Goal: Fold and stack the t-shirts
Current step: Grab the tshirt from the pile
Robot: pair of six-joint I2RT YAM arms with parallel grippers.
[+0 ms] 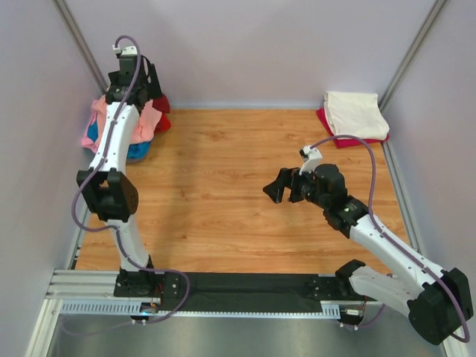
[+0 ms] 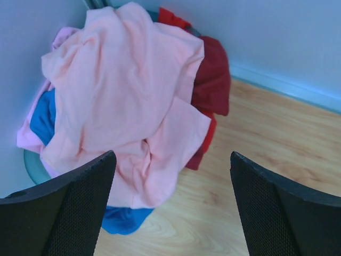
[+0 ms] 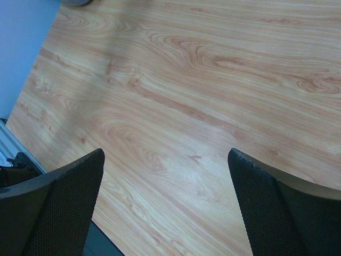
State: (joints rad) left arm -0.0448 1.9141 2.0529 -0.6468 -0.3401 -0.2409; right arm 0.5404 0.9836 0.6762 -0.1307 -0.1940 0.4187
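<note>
Salmon-pink shirt (image 2: 122, 96) on top of a crumpled heap (image 1: 145, 126) in the far left corner of the table (image 1: 223, 171), draped over a blue shirt (image 2: 42, 114) and a dark red shirt (image 2: 213, 74). Hovered the left gripper (image 2: 171, 157) just above that heap, jaws spread wide, nothing in them. Had the right gripper (image 3: 165, 154) over bare wood mid-table, well apart from any cloth, equally wide and empty. Counted two done in the far right corner: a cream shirt (image 1: 355, 113) folded on a red shirt (image 1: 327, 126).

Judged the pick as the risky part. Could have pinched more than one layer, since the pink folds lay tangled over the blue and red; would then have dragged neighbours out and spilled them across the wood. Could have caught only a loose sleeve or hem, leaving the wide shirt to trail, twist and land bunched rather than flat. Could have shoved the heap against the wall (image 2: 32, 32) by coming down too deep. Saw no way to tell collar from hem in that crumple, so might have spread it the wrong way round for folding.
</note>
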